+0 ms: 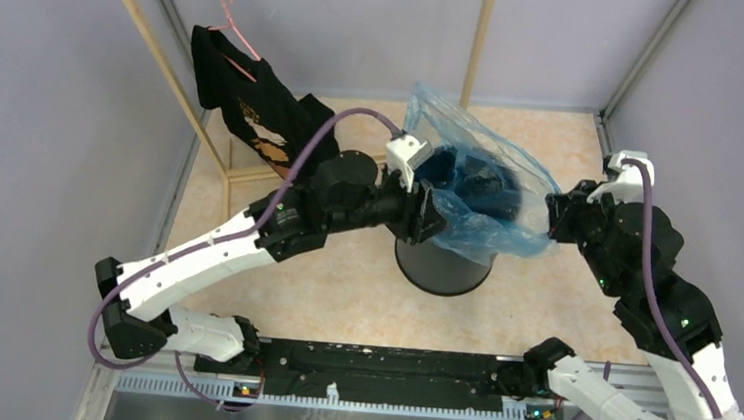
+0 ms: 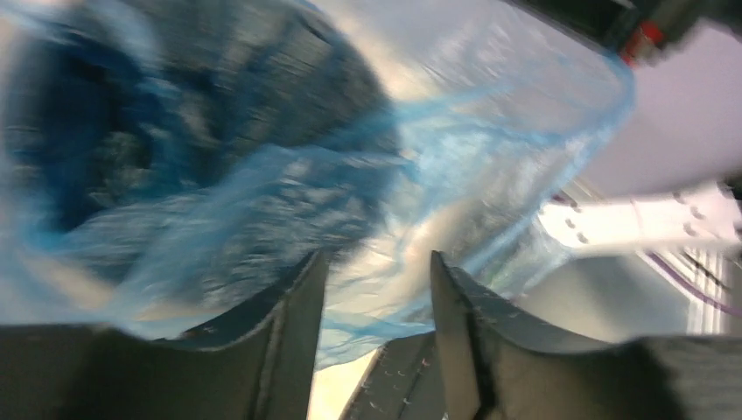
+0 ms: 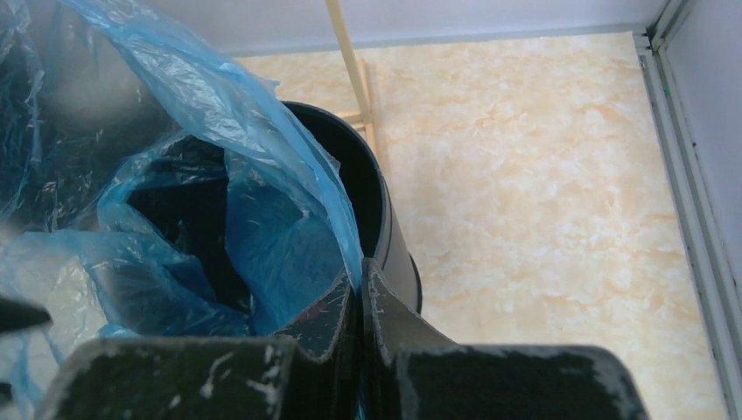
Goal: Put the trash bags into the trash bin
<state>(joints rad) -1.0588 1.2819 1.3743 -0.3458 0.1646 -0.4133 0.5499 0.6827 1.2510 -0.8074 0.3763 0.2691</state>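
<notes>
Blue crinkly trash bag (image 1: 492, 230) drapes over the trash bin (image 1: 441, 268) mouth, partly sunk inside. At the bin's right rim the right gripper (image 3: 360, 271) is pinched tight on the bag edge. At the bin's left rim the left gripper (image 2: 376, 262) has its jaws partway apart with film showing in the gap; whether it grips is unclear. Beyond the bin, to the left, a black shirt (image 1: 246, 100) hangs on a wooden rack (image 1: 159, 58).

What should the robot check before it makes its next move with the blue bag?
1. Right gripper pinching the trash bag edge: ok.
2. Left gripper gripping the bag: not ok, jaws apart.
3. Trash bin upright: ok.
4. Bag over the bin's mouth: ok.
5. Bag fully inside: not ok, it billows above the rim.
6. Bag bottom reaching the bin floor: cannot tell.
</notes>
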